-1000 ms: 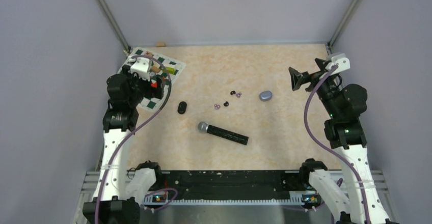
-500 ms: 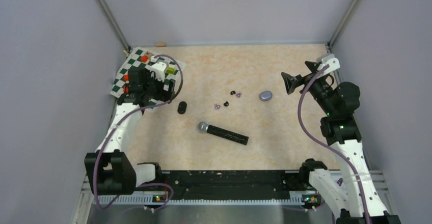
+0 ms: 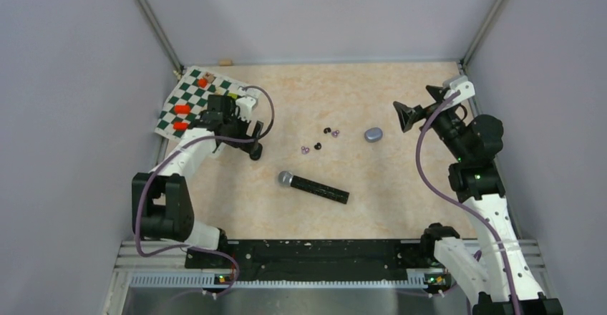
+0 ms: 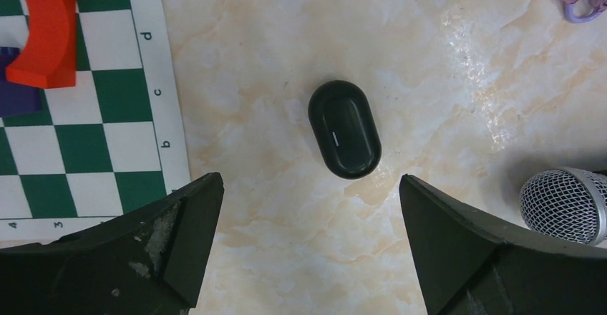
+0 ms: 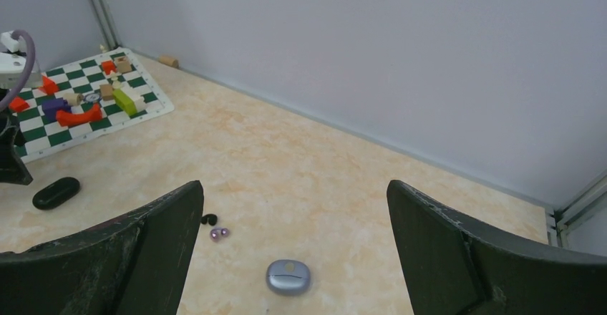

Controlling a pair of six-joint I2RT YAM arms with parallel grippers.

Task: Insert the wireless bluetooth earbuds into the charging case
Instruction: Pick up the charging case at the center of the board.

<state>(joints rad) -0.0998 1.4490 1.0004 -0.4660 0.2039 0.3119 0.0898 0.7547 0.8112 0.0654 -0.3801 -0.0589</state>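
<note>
A table of pale beige marbled laminate is closed in on three sides by plain lavender-grey walls, with a metal post in each far corner. The mic lies on its side near the middle, mesh head to the left.

The earbuds, two black and two purple, lie loose on the bare top just beyond the mic, toward the far wall. A black case, lid down, lies beyond and left of the mic's head. A grey case, also closed, lies beyond and right of the mic. A green-and-white chess mat with small coloured blocks sits well left of the mic, in the far corner.

The left gripper hangs over the black case, jaws spread wide to either side of it and holding nothing. The right gripper, far right of the mic and off the table, is also spread and empty.
</note>
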